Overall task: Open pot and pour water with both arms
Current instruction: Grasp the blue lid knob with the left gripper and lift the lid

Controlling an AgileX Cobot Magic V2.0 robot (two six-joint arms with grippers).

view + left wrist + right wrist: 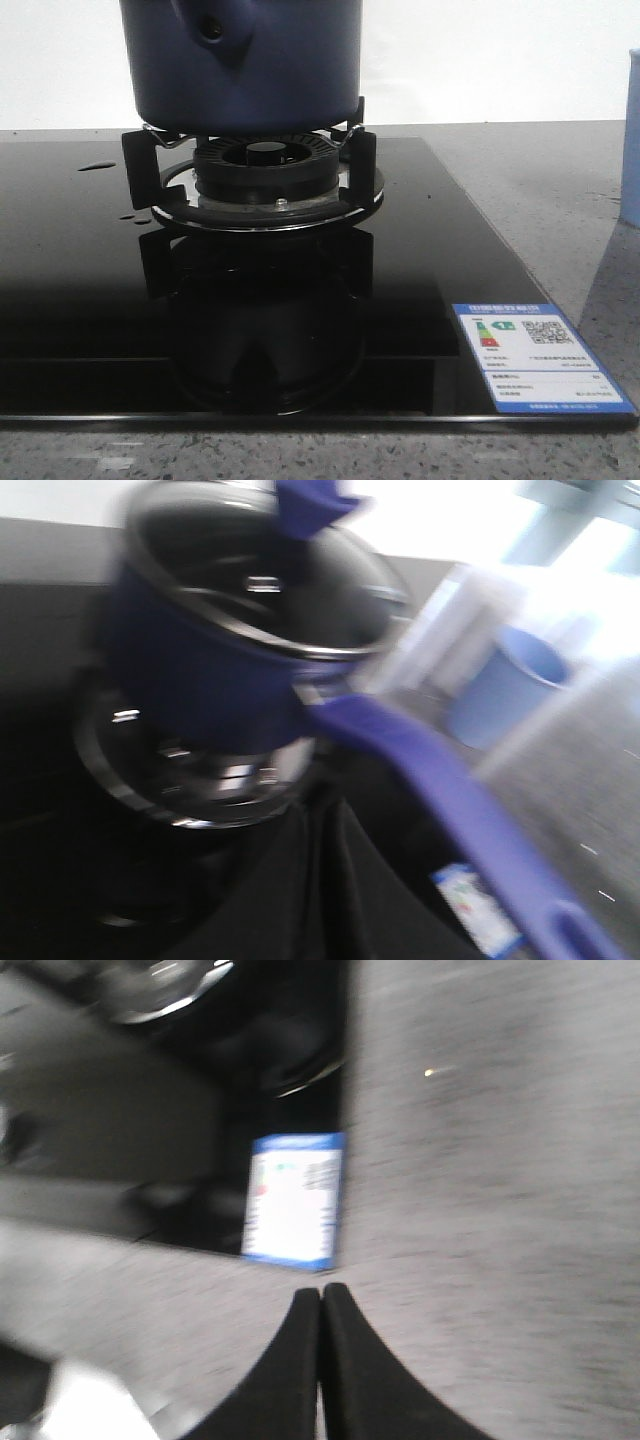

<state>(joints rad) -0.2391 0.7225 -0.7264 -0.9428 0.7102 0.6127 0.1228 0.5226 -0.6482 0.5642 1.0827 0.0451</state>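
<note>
The dark navy pot [245, 70] stands on the gas burner's supports [265, 165], its top cut off by the front view's edge. In the blurred left wrist view the pot [200, 680] carries a glass lid [260, 580] with a blue knob [305, 505], and its long blue handle [440, 800] reaches toward the camera. My left gripper [322, 805] is shut and empty, well short of the pot's base, beside the handle. My right gripper [321, 1295] is shut and empty above the grey counter, well away from the hob's blue-edged label [295, 1200]. Neither gripper shows in the front view.
The black glass hob [60, 280] has a few droplets [97, 165] at its far left and an energy label [535, 355] at its front right corner. A pale blue container [505, 685] stands on the grey counter to the pot's right [631, 140].
</note>
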